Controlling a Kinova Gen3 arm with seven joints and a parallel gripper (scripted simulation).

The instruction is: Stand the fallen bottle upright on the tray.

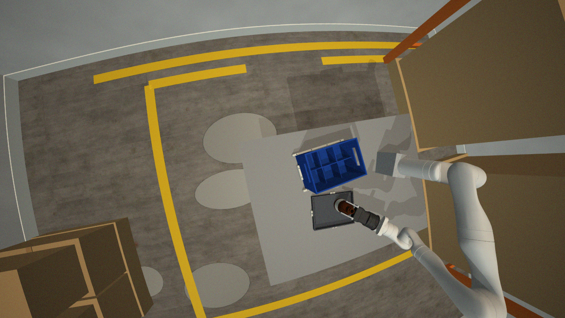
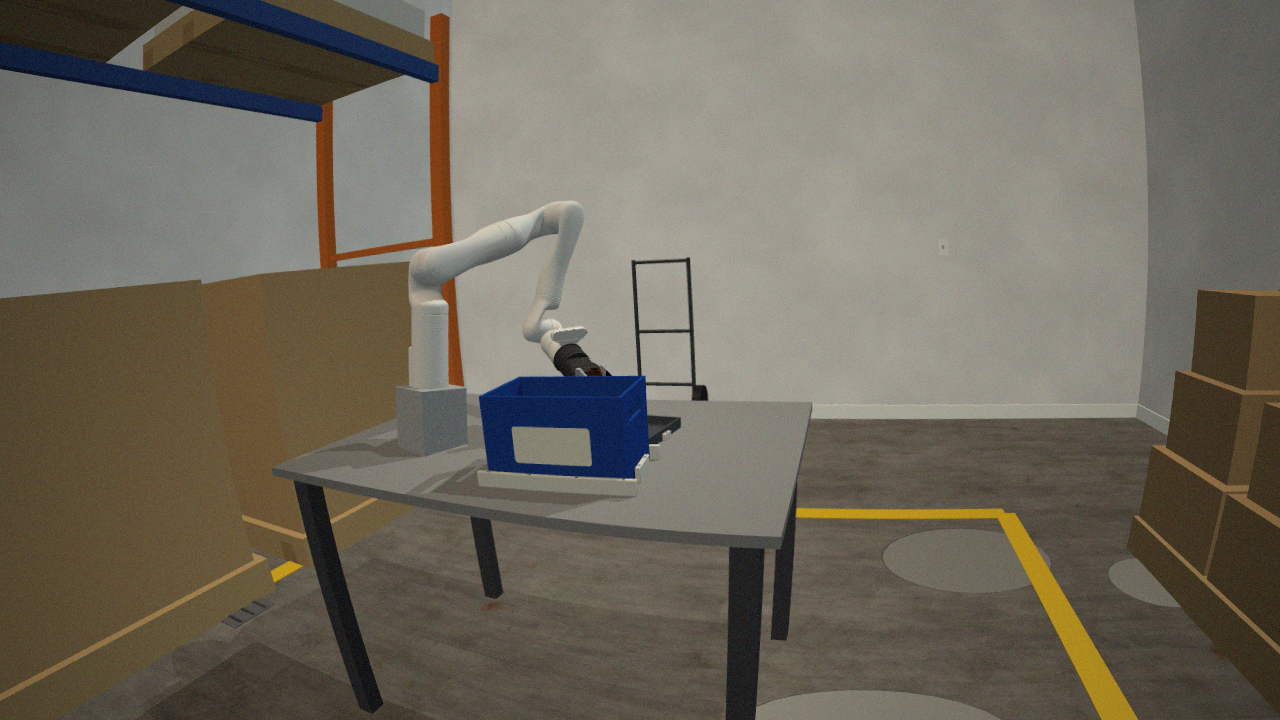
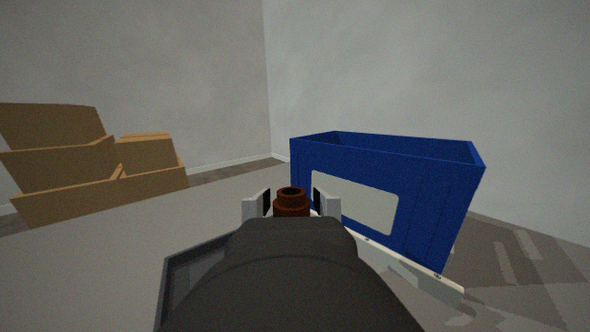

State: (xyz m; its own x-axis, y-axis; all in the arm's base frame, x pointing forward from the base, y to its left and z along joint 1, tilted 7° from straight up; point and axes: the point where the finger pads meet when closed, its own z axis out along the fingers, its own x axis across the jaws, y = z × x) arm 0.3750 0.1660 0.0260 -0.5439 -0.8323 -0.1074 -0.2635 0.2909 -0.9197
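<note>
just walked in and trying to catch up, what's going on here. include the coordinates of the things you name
A robot arm is working on a brown bottle [image 1: 346, 208] [image 2: 593, 371] [image 3: 291, 208] at the tray [image 1: 325, 211] [image 2: 664, 425] [image 3: 162, 290]. Its tool [image 1: 344, 207] [image 2: 591, 371] [image 3: 291, 196] is open, with the fingers on either side of the bottle and visible gaps between, so nothing is gripped. The bottle looks upright; I can't tell whether it is steady. The blue crate [image 1: 310, 182] [image 2: 563, 410] [image 3: 429, 198] sits beside the tray, not held.
</note>
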